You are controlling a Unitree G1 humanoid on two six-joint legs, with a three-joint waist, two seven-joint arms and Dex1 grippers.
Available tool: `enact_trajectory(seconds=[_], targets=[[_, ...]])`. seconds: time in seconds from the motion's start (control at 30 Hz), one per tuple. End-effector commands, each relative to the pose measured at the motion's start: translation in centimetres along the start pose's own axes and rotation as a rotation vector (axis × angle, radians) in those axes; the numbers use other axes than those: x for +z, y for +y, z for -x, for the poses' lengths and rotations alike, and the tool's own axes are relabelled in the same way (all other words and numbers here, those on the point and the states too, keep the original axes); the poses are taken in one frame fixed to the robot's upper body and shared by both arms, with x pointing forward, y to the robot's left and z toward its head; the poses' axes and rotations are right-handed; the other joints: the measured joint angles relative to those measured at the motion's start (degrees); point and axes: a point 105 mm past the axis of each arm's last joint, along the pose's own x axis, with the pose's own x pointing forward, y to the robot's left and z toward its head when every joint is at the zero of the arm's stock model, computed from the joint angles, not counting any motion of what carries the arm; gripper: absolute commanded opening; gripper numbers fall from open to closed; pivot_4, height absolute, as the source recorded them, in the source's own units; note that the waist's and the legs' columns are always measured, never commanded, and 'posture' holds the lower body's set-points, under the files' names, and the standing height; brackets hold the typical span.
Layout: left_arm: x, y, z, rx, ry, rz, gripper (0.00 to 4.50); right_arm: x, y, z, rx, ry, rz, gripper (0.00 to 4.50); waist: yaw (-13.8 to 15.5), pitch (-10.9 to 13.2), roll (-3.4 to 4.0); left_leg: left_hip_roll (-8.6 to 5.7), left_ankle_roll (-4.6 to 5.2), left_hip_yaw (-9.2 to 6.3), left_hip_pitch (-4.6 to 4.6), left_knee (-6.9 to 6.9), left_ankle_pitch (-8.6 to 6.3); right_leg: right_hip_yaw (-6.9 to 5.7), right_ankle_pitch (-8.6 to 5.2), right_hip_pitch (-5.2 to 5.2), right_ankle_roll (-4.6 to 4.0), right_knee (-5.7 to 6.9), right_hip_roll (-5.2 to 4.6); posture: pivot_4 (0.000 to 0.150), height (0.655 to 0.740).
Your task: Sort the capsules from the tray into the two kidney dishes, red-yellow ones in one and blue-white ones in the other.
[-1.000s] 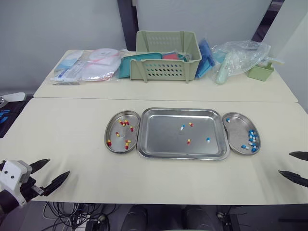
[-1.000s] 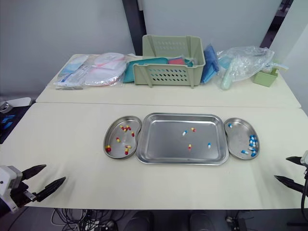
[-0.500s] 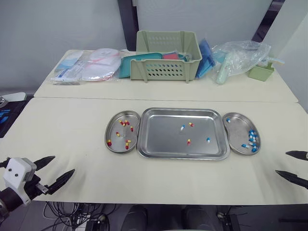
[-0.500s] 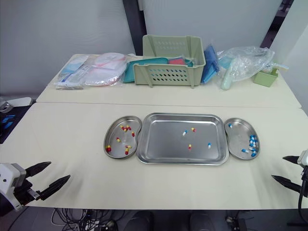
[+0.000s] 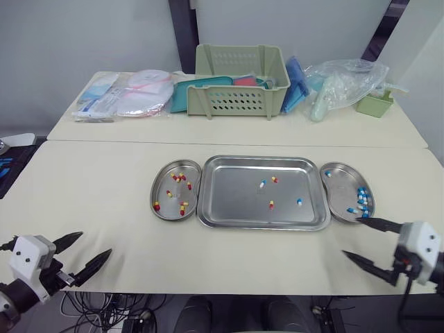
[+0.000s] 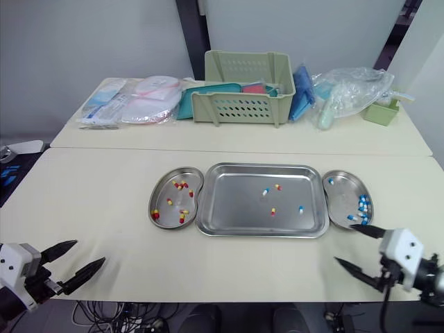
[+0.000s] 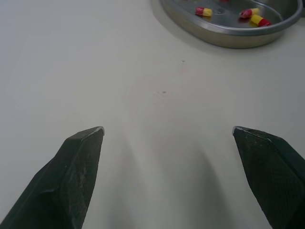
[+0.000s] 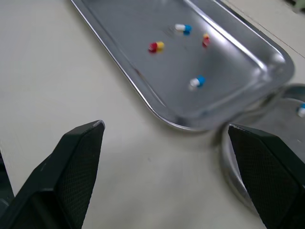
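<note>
The left gripper, fingers apart, hovers near the tabletop's front-left corner; the right gripper, likewise spread, hovers near the front edge. Perhaps four capsules lie in the tray.

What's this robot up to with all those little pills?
A two-armed robot is sorting capsules. The left kidney dish holds red-yellow ones, the right kidney dish blue-white ones; four capsules, two of each kind, lie in the tray between. Both grippers are open and empty: the left gripper near the table's front edge, the right gripper close to the right dish.
</note>
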Motion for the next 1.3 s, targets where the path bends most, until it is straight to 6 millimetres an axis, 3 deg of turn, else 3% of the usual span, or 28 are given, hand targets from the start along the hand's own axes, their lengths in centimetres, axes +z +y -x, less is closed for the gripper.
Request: enact_trajectory(seconds=[0.03, 0.27, 0.43, 0.67, 0.87, 1.17, 1.3], targets=[[0.8, 0.0, 0.6, 0.021, -0.019, -0.016, 4.5, 0.9, -0.1, -0.5, -0.012, -0.032, 0.054, 4.34, 0.0, 0.0, 0.0, -0.01, 0.0, 0.01, 0.01, 0.01, 0.0, 0.0, 0.0, 0.0, 0.0, 0.01, -0.01, 0.15, 0.74], [1.2, -0.2, 1.4, 0.008, -0.02, -0.032, 4.5, 0.5, 0.4, -1.4, 0.032, -0.046, 0.048, 4.34, 0.0, 0.0, -0.06, -0.01, 0.0, -0.01, 0.02, 0.01, 0.0, -0.01, 0.0, 0.01, 0.0, 0.01, 0.0, 0.15, 0.74], [3.9, -3.0, 0.3, -0.14, -0.085, -0.044, 4.5, 0.4, 0.8, -1.8, 0.056, -0.054, 0.042, 4.34, 0.0, 0.0, -0.07, 0.0, 0.0, -0.01, 0.02, 0.01, 0.0, -0.02, 0.0, 0.01, 0.0, 0.02, 0.0, 0.15, 0.74], [9.2, -9.0, -4.4, -0.322, -0.212, -0.092, 4.5, 0.3, 1.4, -2.5, 0.069, -0.066, 0.039, 4.34, 0.3, -0.1, -0.07, -0.02, 0.0, -0.03, 0.03, 0.05, 0.0, -0.02, 0.0, 0.06, 0.0, 0.02, -0.01, 0.15, 0.74], [10.5, -13.1, -8.6, -0.392, -0.137, -0.085, 4.5, 0.8, 1.5, -3.1, 0.072, -0.087, 0.037, 4.34, -0.1, -0.1, 0.0, -0.03, 0.0, -0.04, 0.05, 0.05, 0.0, 0.0, 0.01, 0.06, 0.01, 0.04, 0.02, 0.15, 0.74], [12.8, -17.1, -13.6, -0.451, -0.169, -0.011, 4.5, 1.3, 1.6, -3.6, 0.065, -0.107, 0.034, 4.34, 0.1, -0.1, 0.03, -0.05, 0.0, -0.06, 0.02, 0.1, 0.01, -0.02, 0.01, 0.06, 0.01, 0.06, 0.02, 0.15, 0.74], [14.0, -18.8, -16.2, -0.471, -0.179, 0.014, 3.56, 1.4, 1.5, -3.8, 0.059, -0.115, 0.033, 4.5, 0.2, -0.1, 0.02, -0.08, -0.01, -0.06, 0.02, 0.14, 0.01, -0.02, 0.01, 0.07, 0.02, 0.08, 0.01, 0.15, 0.74]])
